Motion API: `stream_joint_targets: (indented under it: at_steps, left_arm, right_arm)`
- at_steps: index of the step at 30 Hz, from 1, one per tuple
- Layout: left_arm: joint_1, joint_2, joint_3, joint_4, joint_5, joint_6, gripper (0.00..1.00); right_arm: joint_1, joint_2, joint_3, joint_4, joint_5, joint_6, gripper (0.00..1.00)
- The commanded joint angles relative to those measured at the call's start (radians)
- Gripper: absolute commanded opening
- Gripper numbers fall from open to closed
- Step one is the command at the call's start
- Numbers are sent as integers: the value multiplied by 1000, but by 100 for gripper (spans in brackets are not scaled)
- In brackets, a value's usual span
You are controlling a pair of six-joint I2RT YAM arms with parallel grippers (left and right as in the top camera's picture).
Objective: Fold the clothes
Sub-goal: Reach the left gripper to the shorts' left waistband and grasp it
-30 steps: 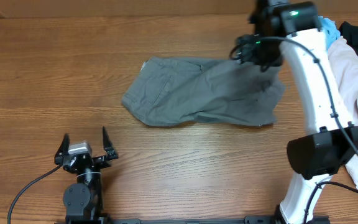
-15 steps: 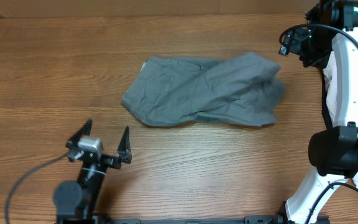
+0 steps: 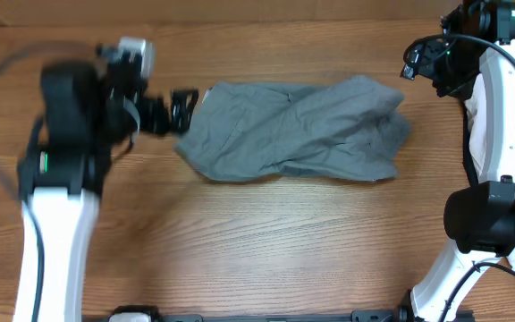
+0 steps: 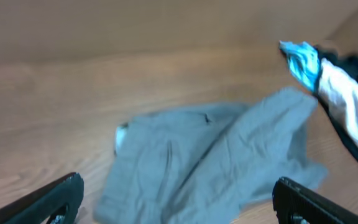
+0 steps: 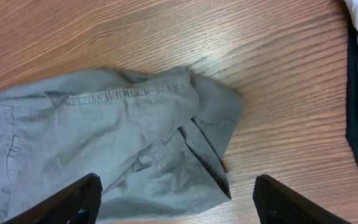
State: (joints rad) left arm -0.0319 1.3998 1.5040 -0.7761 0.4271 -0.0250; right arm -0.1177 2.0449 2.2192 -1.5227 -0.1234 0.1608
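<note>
Your gray shorts (image 3: pixel 293 130) are lying crumpled mid-surface (image 3: pixel 266 241), nothing gripping them. Left tool (image 4: pixel 178 182) is spread wide by one end, right tool (image 5: pixel 178 180) is apart over the other. They look soft and floppy, so I'd pinch a stitched edge, not the loose middle.

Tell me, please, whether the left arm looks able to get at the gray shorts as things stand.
Probably yes: the left hand is open high up, still short of the left edge of the gray shorts, and nothing stands between them or lies on that edge.
</note>
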Motion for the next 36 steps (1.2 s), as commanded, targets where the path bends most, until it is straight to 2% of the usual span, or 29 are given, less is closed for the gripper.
stream_joint_targets:
  at_steps: [1,4,10,15,19,26,31,36]
  left_arm:
    - [-37,193,192,-55,38,33,100]
    - [-48,317,254,-27,35,32,100]
    - [-48,479,254,18,114,27,100]
    - [-54,612,254,19,109,25,78]
    - [-76,705,254,50,90,26,74]
    - [-126,811,254,151,-15,26,78]
    - [-147,830,254,226,-167,26,86]
    - [-146,829,255,307,-198,18,82]
  right_arm:
    - [-1,-12,13,2,-2,4,83]
    - [-1,-12,12,2,-2,3,83]
    - [-1,-12,-3,7,-1,-4,83]
    - [0,-12,-40,40,-2,-3,84]
    - [0,-11,-71,63,-2,-3,84]
    - [0,-6,-75,68,-2,-3,84]
    - [0,-6,-75,75,-1,-3,84]
    - [-1,-6,-75,80,-1,-3,84]
